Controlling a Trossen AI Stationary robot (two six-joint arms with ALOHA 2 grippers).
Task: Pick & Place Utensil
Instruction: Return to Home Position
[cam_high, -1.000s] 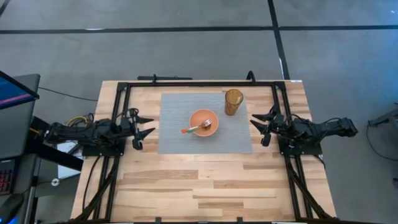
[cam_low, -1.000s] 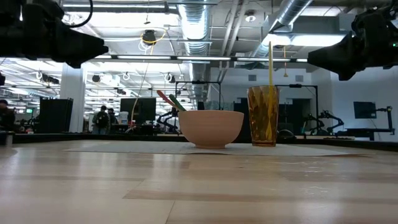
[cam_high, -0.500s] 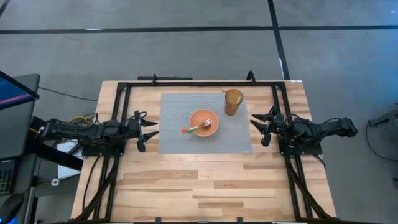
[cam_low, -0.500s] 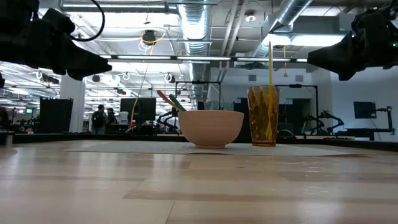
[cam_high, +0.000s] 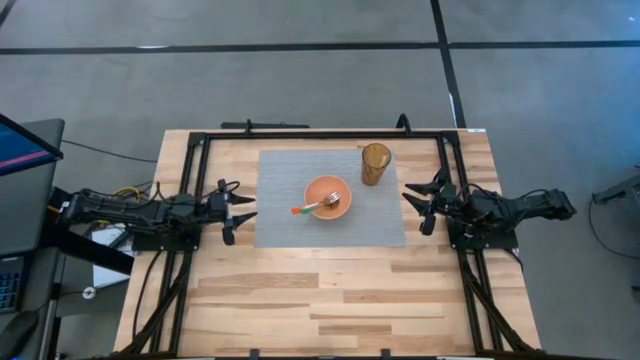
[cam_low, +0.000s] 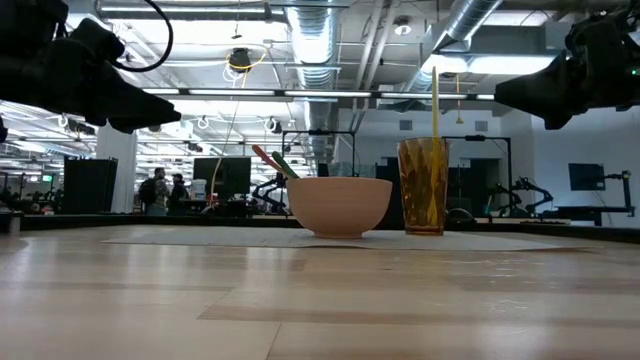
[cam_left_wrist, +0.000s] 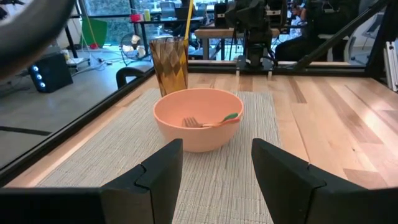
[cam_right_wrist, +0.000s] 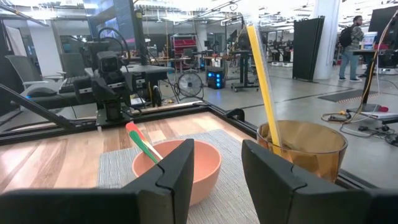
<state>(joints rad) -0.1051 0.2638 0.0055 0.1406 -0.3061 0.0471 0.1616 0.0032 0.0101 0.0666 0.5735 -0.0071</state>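
A salmon-pink bowl (cam_high: 328, 197) stands on a grey woven placemat (cam_high: 290, 226) mid-table. Two utensils, one red-handled and one green-handled, lie in it, heads inside (cam_left_wrist: 193, 122), handles leaning out over the rim (cam_right_wrist: 142, 144). An amber tumbler (cam_high: 375, 163) with a yellow straw (cam_right_wrist: 263, 81) stands on the mat's far right corner. My left gripper (cam_high: 238, 213) hovers open at the mat's left edge, pointing at the bowl (cam_left_wrist: 198, 118). My right gripper (cam_high: 417, 205) hovers open off the mat's right edge.
A black metal frame (cam_high: 320, 133) runs along the table's far edge and down both sides. Bare wood (cam_high: 330, 300) lies on the near side. People and desks show in the room beyond the table.
My left gripper has moved toward the table's right, closer to the mat's left edge and the bowl, and dropped slightly in the low view. The right arm, bowl, utensils and tumbler have kept still.
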